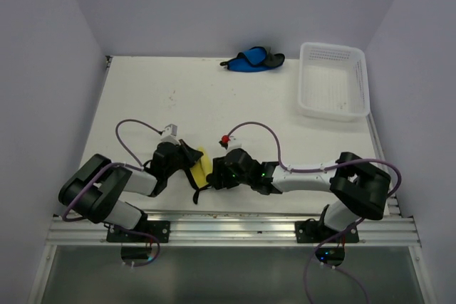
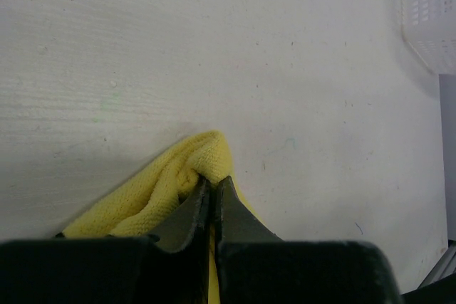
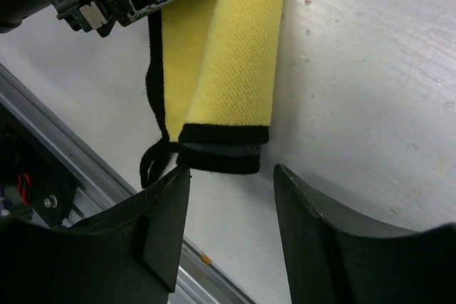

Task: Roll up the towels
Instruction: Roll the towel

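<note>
The yellow towel [image 1: 201, 167] lies folded into a narrow strip near the table's front edge, between my two grippers. My left gripper [image 2: 214, 179] is shut on a bunched fold of the yellow towel [image 2: 160, 194]. In the right wrist view, the yellow towel [image 3: 235, 55] ends in black edging with a loop at its corner. My right gripper [image 3: 231, 169] stands open just short of that end, with nothing between its fingers. The blue towel [image 1: 251, 60] lies crumpled at the table's far edge, away from both grippers.
A white perforated basket [image 1: 333, 80] stands at the far right of the table; its corner [image 2: 427, 12] shows in the left wrist view. The metal rail [image 1: 228, 227] along the table's front edge runs close to both grippers.
</note>
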